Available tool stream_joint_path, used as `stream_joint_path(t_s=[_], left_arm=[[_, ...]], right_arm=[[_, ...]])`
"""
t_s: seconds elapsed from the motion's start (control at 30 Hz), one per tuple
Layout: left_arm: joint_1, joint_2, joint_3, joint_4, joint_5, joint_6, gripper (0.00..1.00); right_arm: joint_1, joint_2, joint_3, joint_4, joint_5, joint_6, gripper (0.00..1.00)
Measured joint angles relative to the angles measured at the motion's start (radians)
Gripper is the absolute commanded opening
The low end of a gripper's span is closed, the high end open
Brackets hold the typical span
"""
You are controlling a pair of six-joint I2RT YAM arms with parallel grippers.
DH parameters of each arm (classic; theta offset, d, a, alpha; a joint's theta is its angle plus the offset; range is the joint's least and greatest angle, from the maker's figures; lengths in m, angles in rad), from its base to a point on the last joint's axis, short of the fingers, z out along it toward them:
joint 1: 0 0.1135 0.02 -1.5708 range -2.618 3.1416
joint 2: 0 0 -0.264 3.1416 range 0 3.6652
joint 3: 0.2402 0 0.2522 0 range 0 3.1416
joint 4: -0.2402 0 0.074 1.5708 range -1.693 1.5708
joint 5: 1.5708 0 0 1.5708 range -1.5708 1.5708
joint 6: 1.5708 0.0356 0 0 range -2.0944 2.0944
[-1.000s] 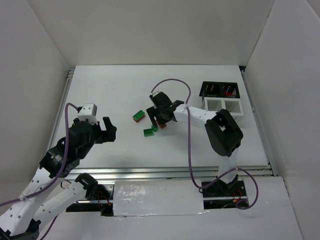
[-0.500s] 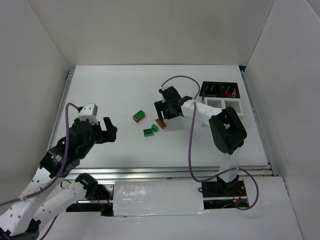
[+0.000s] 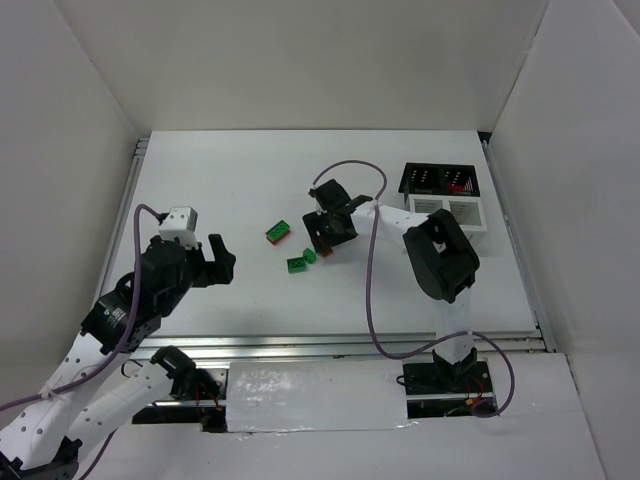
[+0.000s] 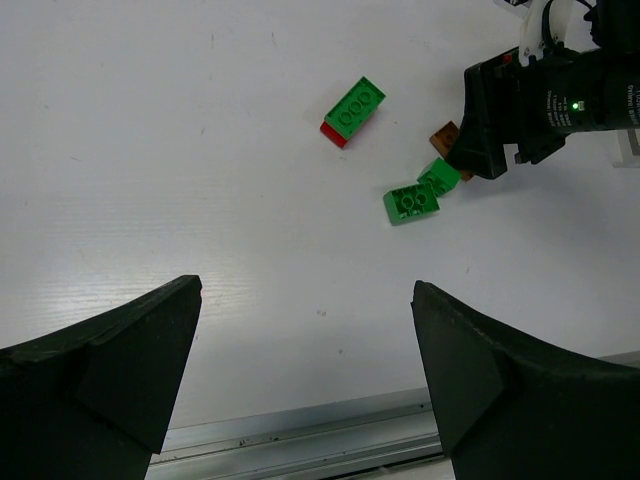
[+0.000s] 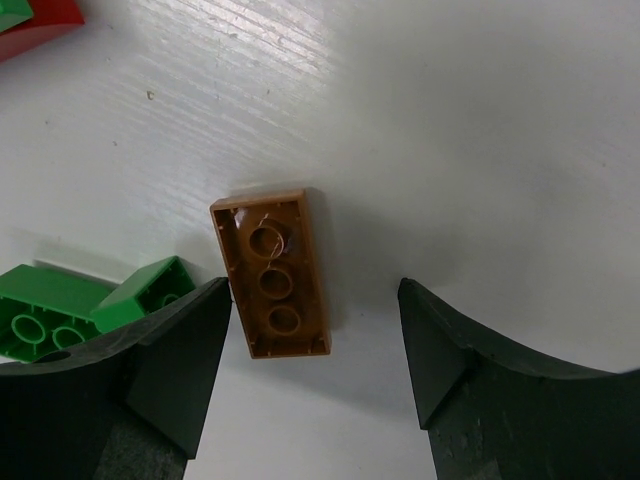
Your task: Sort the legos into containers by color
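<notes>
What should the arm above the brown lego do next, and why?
Probably close the right gripper on the orange-brown brick. Its fingers are open, and the brick lies on the table between them, closer to one finger and not yet gripped. A green brick sits close by, so go gently.

Two white-shelled robot arms with black joint housings. The left arm (image 3: 100,340) carries a pale grey camera block (image 3: 178,221) at its wrist, and the right arm (image 3: 390,224) has a bulky black elbow joint (image 3: 440,262). A purple cable (image 3: 369,290) loops along each arm. The left claw (image 4: 305,370) and right claw (image 5: 315,350) have matte black, wedge-shaped fingers. A green light (image 4: 577,104) and white lettering mark the right wrist's black casing.
</notes>
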State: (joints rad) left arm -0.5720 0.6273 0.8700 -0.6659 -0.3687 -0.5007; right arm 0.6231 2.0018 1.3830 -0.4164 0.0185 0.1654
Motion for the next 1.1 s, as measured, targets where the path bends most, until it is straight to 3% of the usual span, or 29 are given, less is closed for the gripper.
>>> stream_joint_path(t_s=[0.13, 0.27, 0.43, 0.5, 0.53, 0.57, 0.8, 0.93, 1.1], left_arm=[[0.000, -0.001, 0.000, 0.000, 0.000, 0.000, 0.99], [0.000, -0.001, 0.000, 0.000, 0.000, 0.000, 1.00], [0.000, -0.001, 0.000, 0.000, 0.000, 0.000, 1.00], [0.000, -0.001, 0.000, 0.000, 0.001, 0.000, 1.00], [0.000, -0.001, 0.000, 0.000, 0.001, 0.000, 1.00], [0.000, -0.001, 0.000, 0.000, 0.001, 0.000, 1.00], [0.000, -0.001, 0.000, 0.000, 0.002, 0.000, 1.00], [0.000, 0.000, 0.000, 0.000, 0.004, 0.000, 1.00], [0.000, -0.007, 0.000, 0.000, 0.008, 0.001, 1.00]], right_arm=[[0.011, 0.016, 0.022, -0.021, 0.008, -0.004, 0.70], [0.026, 0.042, 0.054, -0.044, 0.041, -0.003, 0.42], [0.029, 0.051, 0.069, -0.060, 0.089, 0.003, 0.34], [0.029, 0.051, 0.069, -0.061, 0.098, 0.005, 0.23], [0.029, 0.051, 0.069, -0.061, 0.101, 0.008, 0.03], [0.029, 0.051, 0.069, -0.061, 0.102, 0.010, 0.00], [-0.018, -0.055, -0.048, -0.011, 0.027, 0.075, 0.00], [-0.121, -0.336, -0.195, 0.033, -0.026, 0.151, 0.00], [-0.388, -0.732, -0.274, 0.139, 0.033, 0.274, 0.00]])
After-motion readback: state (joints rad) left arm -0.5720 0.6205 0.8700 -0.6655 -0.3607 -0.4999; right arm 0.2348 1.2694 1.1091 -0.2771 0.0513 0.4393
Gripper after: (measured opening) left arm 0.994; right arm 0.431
